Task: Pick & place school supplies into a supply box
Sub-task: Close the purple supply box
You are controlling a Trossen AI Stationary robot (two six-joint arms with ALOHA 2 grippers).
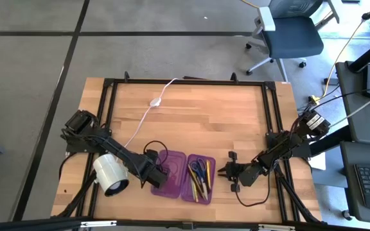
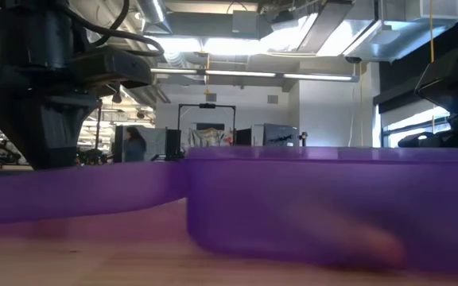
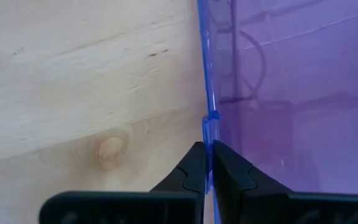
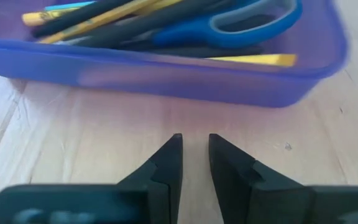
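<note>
Pencils, pens (image 1: 199, 181) and blue-handled scissors (image 1: 198, 168) lie together inside the right half of the purple supply box (image 1: 180, 174), which sits open and flat on the wooden table (image 1: 198, 115), toward 6 o'clock of the tabletop in the high view. The box's 2 hinged halves lie side by side; the left half holds nothing that can be seen.

Left gripper (image 3: 207, 163) is at the box's 9 o'clock side, its fingers pinched together on the thin upright wall of the empty left half, as the left wrist view shows. The white cylindrical lamp (image 1: 111, 174) lies just beside that arm, at the box's 9 o'clock, and a white cable (image 1: 148, 112) runs from it toward 12 o'clock across the table.

Right gripper (image 1: 226, 171) rests low over bare wood near the box's 3 o'clock side, apart from it, with a narrow gap between its fingers and nothing held.

A person (image 2: 134, 144) stands far off in the room behind the table.
</note>
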